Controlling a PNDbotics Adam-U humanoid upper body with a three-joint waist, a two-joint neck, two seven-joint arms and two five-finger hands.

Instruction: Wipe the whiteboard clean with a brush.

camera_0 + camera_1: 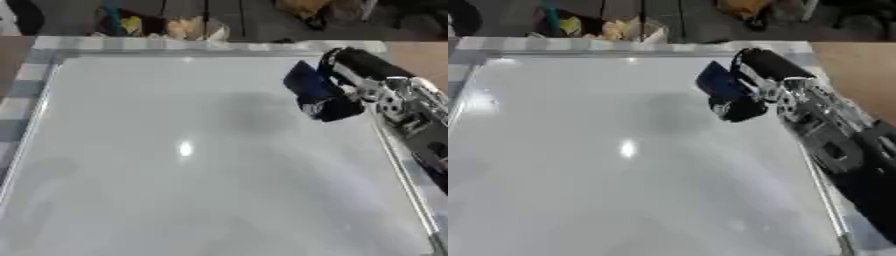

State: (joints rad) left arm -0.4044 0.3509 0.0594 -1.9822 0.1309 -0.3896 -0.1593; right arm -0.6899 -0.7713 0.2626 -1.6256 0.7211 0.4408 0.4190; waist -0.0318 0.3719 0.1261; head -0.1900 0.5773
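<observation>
A large whiteboard [192, 165] lies flat and fills most of both views; its surface shows no marks, only glare and faint shadows. My right hand [354, 82] comes in from the right edge and sits over the board's far right part. Its fingers are curled round a dark blue brush [308, 87], which is held above the board near the right rim. My left hand shows in neither view.
The board's metal frame [404, 180] runs down the right side, with brown table [859, 70] beyond it. Past the far edge stand a cardboard box [627, 30] with yellowish items and dark floor clutter.
</observation>
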